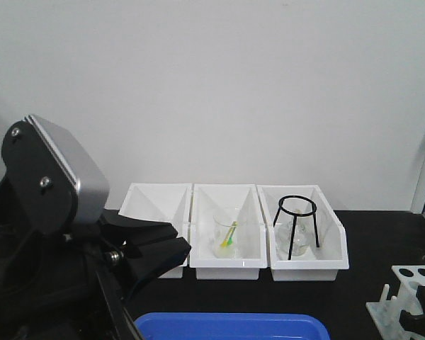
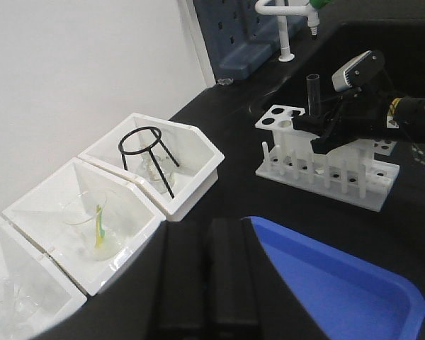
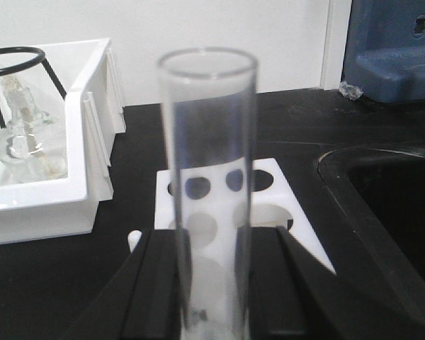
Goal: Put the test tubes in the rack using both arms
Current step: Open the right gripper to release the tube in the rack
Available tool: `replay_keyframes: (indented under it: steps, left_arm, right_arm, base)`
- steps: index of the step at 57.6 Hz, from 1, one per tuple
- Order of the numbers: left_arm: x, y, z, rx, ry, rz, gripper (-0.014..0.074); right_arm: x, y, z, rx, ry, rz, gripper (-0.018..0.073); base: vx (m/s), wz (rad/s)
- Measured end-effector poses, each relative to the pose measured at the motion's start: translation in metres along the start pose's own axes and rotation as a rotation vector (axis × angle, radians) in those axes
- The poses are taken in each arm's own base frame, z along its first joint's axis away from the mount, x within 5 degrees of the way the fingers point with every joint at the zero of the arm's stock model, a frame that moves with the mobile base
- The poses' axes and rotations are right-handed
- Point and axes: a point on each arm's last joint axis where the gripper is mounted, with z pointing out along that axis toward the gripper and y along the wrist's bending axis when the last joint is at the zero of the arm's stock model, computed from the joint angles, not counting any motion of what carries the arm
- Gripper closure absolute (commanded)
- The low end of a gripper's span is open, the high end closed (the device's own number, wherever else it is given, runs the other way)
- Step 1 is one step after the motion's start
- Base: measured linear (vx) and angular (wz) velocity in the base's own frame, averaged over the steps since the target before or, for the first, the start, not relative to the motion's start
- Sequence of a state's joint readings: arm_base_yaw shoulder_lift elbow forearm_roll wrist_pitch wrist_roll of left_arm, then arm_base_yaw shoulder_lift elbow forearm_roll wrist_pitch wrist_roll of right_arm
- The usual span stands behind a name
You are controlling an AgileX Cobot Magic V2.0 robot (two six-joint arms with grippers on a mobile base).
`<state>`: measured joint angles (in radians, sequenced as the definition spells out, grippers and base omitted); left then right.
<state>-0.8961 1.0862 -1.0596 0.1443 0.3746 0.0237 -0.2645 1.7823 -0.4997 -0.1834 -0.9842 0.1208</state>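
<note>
My right gripper (image 3: 212, 241) is shut on a clear glass test tube (image 3: 209, 142) and holds it upright just above the white rack (image 3: 276, 188). In the left wrist view the same tube (image 2: 313, 88) stands in the right gripper (image 2: 316, 129) over the holed end of the rack (image 2: 326, 166). The rack's corner shows at the front view's lower right (image 1: 411, 287). My left gripper (image 2: 207, 230) is shut and empty, hovering by the blue tray's edge. It shows as black fingers (image 1: 152, 248) under the silver housing in the front view.
Three white bins (image 1: 230, 265) stand in a row at the back. One holds a beaker (image 1: 227, 237) with a yellow-green item, another a black wire tripod (image 1: 296, 212) over glassware. A blue tray (image 1: 230, 327) lies at the front. A black sink basin (image 3: 397, 212) lies right of the rack.
</note>
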Motion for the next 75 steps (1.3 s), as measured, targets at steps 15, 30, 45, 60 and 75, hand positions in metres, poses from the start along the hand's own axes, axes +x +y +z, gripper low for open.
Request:
replay_keyframes:
  steps: [15, 30, 45, 60, 75]
  left_arm:
    - [-0.001, 0.000, 0.000, 0.000, -0.006, 0.000, 0.0614]
    - [-0.001, 0.000, 0.000, 0.000, -0.006, 0.000, 0.0614]
    - [-0.001, 0.000, 0.000, 0.000, -0.006, -0.001, 0.0614]
    - [0.000, 0.000, 0.000, 0.001, -0.005, -0.056, 0.0612]
    - [0.004, 0.000, 0.000, 0.000, 0.039, -0.104, 0.0611]
  right_arm:
    - [-0.003, 0.000, 0.000, -0.005, -0.043, -0.001, 0.0144]
    - [-0.041, 0.002, -0.014, 0.004, -0.196, -0.010, 0.0144]
    - [-0.098, 0.008, -0.050, 0.004, -0.362, -0.009, 0.0156]
    - [-0.172, 0.017, -0.101, 0.017, -0.242, -0.019, 0.0282]
    - [-0.208, 0.019, -0.186, 0.161, -0.251, -0.020, 0.0568]
  base:
    - [0.00, 0.00]
    - [0.00, 0.00]
    - [0.00, 0.00]
    - [0.00, 0.00]
    - [0.00, 0.00]
